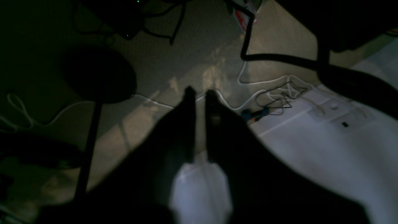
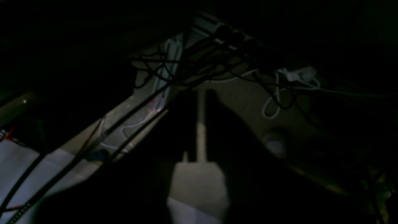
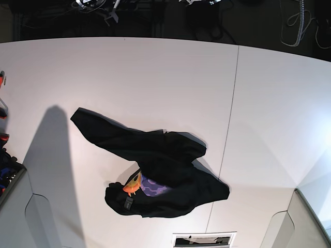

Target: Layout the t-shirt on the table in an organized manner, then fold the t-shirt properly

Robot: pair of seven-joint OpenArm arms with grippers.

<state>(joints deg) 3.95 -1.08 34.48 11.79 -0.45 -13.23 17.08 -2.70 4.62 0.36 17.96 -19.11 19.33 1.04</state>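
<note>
The t-shirt [image 3: 155, 168] lies crumpled mid-table [image 3: 155, 72], print half buried; grabbing 2 layers at once would likely drag the heap rather than spread it. White top, 1 dark seam [image 3: 230, 124], cable-strewn floor beyond. Left gripper [image 1: 199, 93] and right gripper [image 2: 200, 93] are clenched, empty, off the table.

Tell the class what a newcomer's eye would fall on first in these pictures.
First the black t-shirt, lying crumpled near the front middle of the white table, one part stretched toward the back left. Next, the orange and purple print peeking from its folds. The wrist views are dim: each gripper shut over a floor strewn with cables.
</note>
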